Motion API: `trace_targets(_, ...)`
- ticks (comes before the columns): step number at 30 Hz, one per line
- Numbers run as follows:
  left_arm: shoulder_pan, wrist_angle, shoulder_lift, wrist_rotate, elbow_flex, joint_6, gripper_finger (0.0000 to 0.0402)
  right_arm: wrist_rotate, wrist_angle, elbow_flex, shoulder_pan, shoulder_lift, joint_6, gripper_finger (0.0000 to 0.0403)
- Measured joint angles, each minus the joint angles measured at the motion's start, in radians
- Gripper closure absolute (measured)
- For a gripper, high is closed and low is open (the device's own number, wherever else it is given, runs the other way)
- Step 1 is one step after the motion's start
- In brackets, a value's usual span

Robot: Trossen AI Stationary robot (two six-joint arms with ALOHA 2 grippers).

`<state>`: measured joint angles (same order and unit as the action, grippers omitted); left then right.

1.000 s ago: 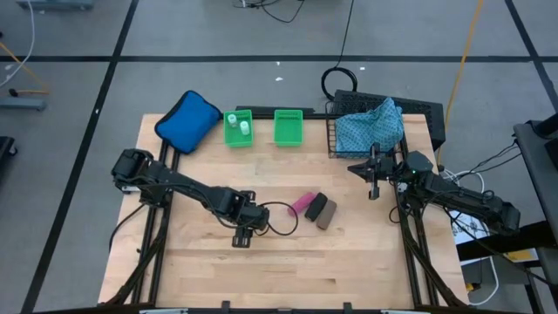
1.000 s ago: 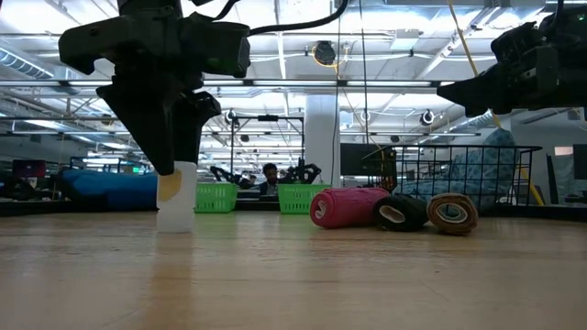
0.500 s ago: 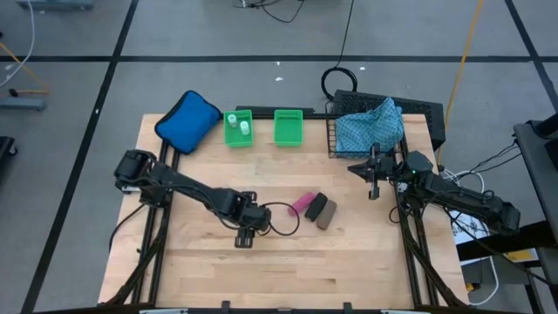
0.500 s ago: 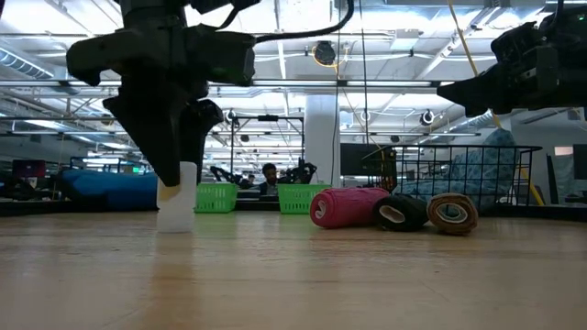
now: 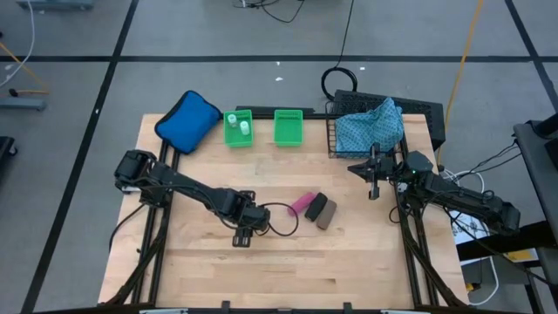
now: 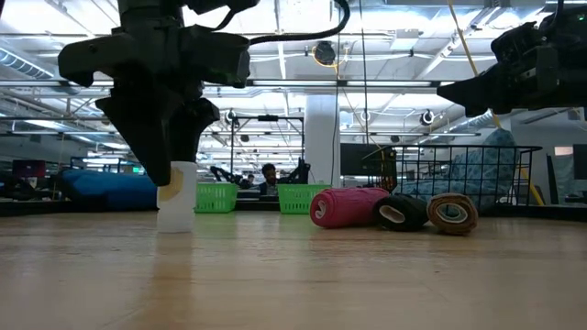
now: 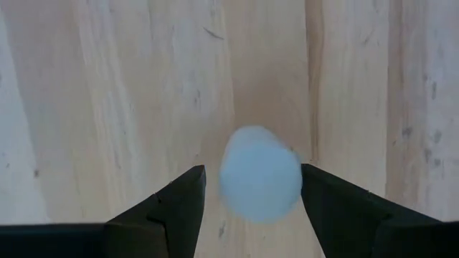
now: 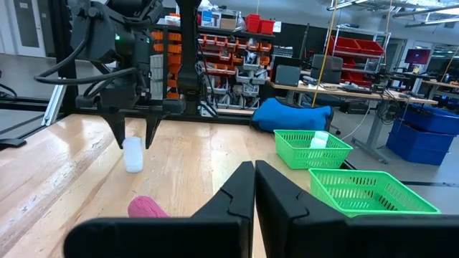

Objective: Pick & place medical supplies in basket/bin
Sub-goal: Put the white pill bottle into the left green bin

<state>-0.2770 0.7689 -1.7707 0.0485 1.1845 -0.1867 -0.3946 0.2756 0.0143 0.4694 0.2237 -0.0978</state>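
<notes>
The left tool (image 5: 243, 234) hangs low over the near middle of the worktop (image 5: 200, 262), pointing straight down. Its two fingers (image 7: 179, 208) stand partly open, one on each side of a small white bottle (image 7: 259, 173) that stands upright on the wood. In the left wrist view a thin gap shows between the bottle and the left finger, so the tool is around the bottle without gripping it. In the low view the fingers cover the bottle's top, and its base rests on the worktop.

To the right of this tool, near but apart, lie three small rolls in a row: pink (image 5: 301, 204), black (image 5: 316, 208) and brown (image 5: 327, 215), each touching the next.

At the far edge stand two small green bins. The left bin (image 5: 237, 129) holds two more white bottles (image 5: 240, 125); the right bin (image 5: 288, 127) stands just beside it. A blue padded pouch (image 5: 187, 119) lies at the far left corner.

The black wire basket (image 5: 335, 138) sits at the far right corner with the blue-green patterned cloth (image 5: 370, 126) heaped inside it.

The right tool (image 5: 373, 177) waits near the right edge, just in front of the basket, its fingers pressed together on nothing.
</notes>
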Motion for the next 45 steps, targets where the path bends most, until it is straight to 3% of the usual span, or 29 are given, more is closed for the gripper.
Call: trace_targets(45,0.001,0.043,0.0,-0.022,0.046,-0.043,0.0172,0.0,0.0,0.0,0.0,0.0,0.0,0.0399)
